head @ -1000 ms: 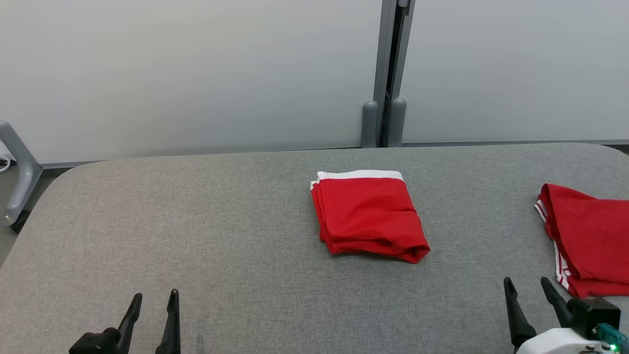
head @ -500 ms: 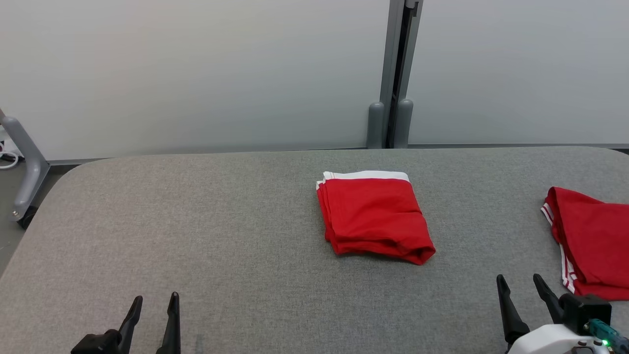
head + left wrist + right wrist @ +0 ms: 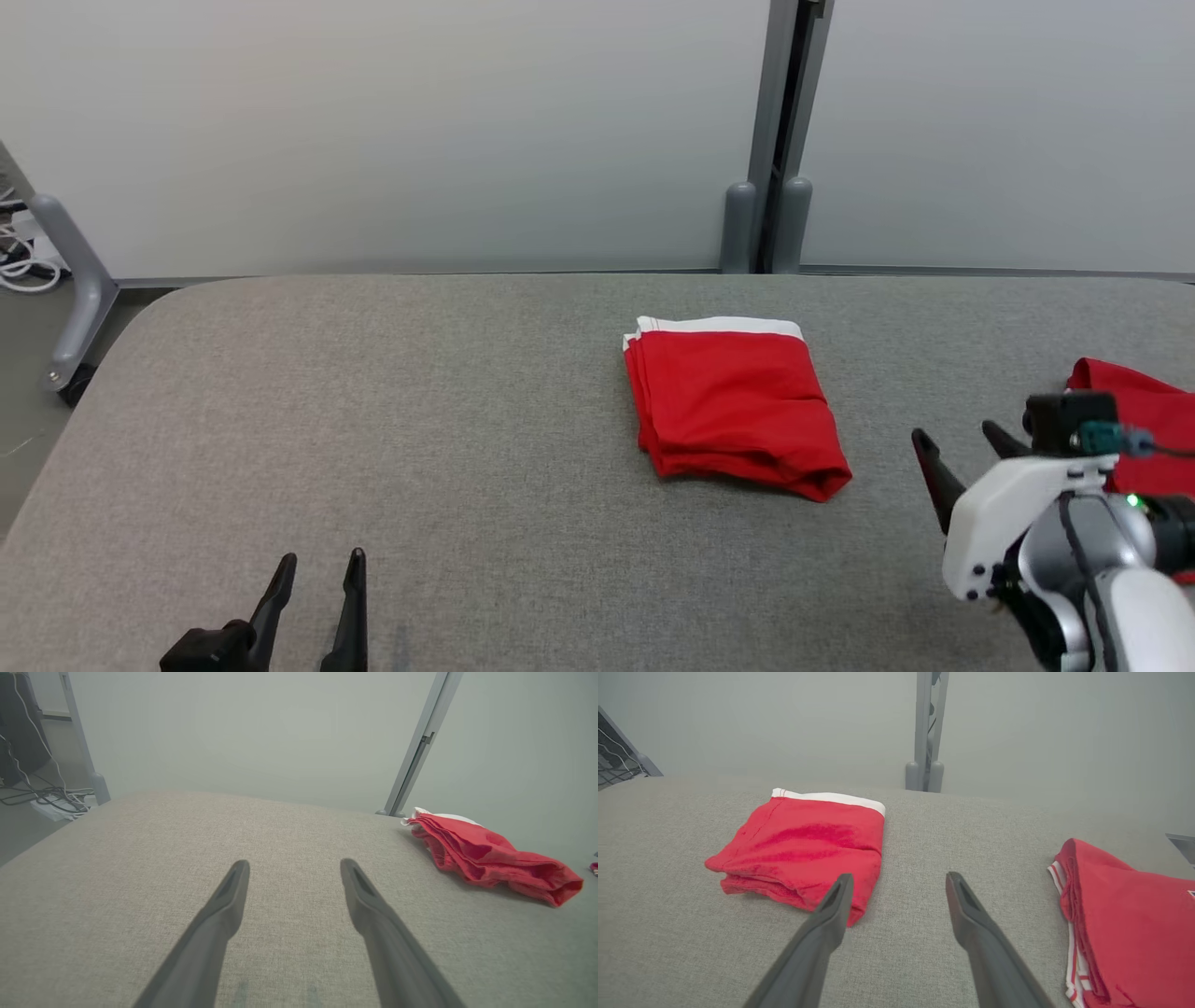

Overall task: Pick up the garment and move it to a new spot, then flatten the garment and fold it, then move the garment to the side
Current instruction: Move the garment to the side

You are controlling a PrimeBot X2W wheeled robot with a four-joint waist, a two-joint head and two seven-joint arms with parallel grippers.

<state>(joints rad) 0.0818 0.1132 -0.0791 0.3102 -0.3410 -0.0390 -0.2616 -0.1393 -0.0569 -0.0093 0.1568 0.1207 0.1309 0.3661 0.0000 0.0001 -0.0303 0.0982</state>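
**Neat fold at risk when the garment is carried aside**

The grey table (image 3: 373, 420) is broad and its woven cover looks grippy. A garment dragged across it rather than lifted would probably catch and unroll. A second red garment (image 3: 1144, 401) with white side stripes lies at the right edge, and the right arm hangs just above or beside it. That arm could snag this cloth, or it could be taken for the wrong piece. The folded red garment (image 3: 738, 406) lies right of the table's middle, white band toward the far side and layered edges loose on its left. A pinch on the top layer alone would peel the stack open. The right tool (image 3: 954, 432) hovers between the two garments, jaws spread and empty. The left tool (image 3: 322, 555) sits low at the near edge, also spread and empty, and is too far off to steady the fold
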